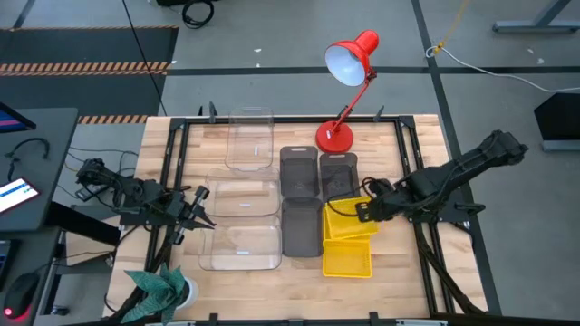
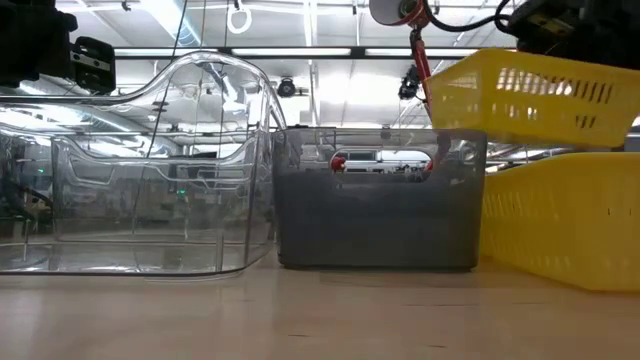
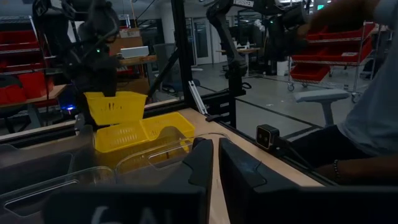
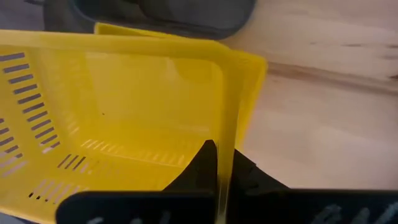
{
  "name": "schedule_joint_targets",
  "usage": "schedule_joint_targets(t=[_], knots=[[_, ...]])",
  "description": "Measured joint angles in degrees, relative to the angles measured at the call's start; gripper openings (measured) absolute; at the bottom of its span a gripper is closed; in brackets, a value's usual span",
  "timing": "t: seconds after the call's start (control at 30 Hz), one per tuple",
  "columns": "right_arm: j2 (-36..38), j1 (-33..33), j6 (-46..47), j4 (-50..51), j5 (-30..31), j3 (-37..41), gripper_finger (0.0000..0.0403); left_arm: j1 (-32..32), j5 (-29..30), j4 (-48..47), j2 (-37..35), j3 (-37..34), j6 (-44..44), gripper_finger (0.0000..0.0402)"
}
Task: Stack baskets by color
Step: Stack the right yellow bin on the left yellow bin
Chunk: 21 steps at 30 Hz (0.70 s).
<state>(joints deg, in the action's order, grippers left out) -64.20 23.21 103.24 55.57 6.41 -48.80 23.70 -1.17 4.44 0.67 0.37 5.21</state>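
Observation:
Three clear baskets (image 1: 243, 197) lie in a row on the table's left half. Beside them rest three dark grey baskets (image 1: 301, 226), the nearest also in the low view (image 2: 380, 205). Two yellow baskets sit on the table at the near right. A third yellow basket (image 1: 343, 222) (image 2: 530, 95) hangs tilted just above their far end, with my right gripper (image 1: 362, 211) (image 4: 219, 177) shut on it. My left gripper (image 1: 198, 208) (image 3: 215, 168) waits left of the clear baskets, level, fingers nearly together, holding nothing. My right gripper pinches the right-hand wall (image 4: 227, 146) of the upper yellow basket, one finger inside the basket and one outside. The fingers come steeply from above, slanting in from the table's right. The basket is lifted clear and tilted above the other yellow baskets.
A red desk lamp (image 1: 349, 63) stands with its base (image 1: 333, 138) at the table's far edge, right behind the grey baskets. A potted plant (image 1: 159, 290) sits at the near left corner. A black rail (image 1: 172, 154) frames the table. A person (image 3: 373, 112) sits by the table's near side.

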Motion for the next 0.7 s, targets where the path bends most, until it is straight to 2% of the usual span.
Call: schedule_joint_targets(t=[0.13, 0.33, 0.53, 0.7], knots=[[-3.9, 2.69, 5.7, -3.34, 2.87, 0.0, 0.0005, -0.01, 0.0, 0.01, 0.0, -0.01, 0.0, 0.0036], [-8.8, 7.09, 15.87, -4.32, 3.24, 0.04, 0.0003, 0.0, 0.0, 0.01, 0.0, 0.01, 0.0, 0.0028], [-10.49, 9.45, 24.29, -4.07, 4.41, 0.04, 0.0004, -0.02, 0.0, 0.01, 0.0, 0.01, 0.0, 0.0034], [-10.34, 9.69, 26.28, -3.77, 4.67, 0.04, 0.0004, 0.01, 0.0, 0.01, 0.0, -0.01, 0.0, 0.0034]])
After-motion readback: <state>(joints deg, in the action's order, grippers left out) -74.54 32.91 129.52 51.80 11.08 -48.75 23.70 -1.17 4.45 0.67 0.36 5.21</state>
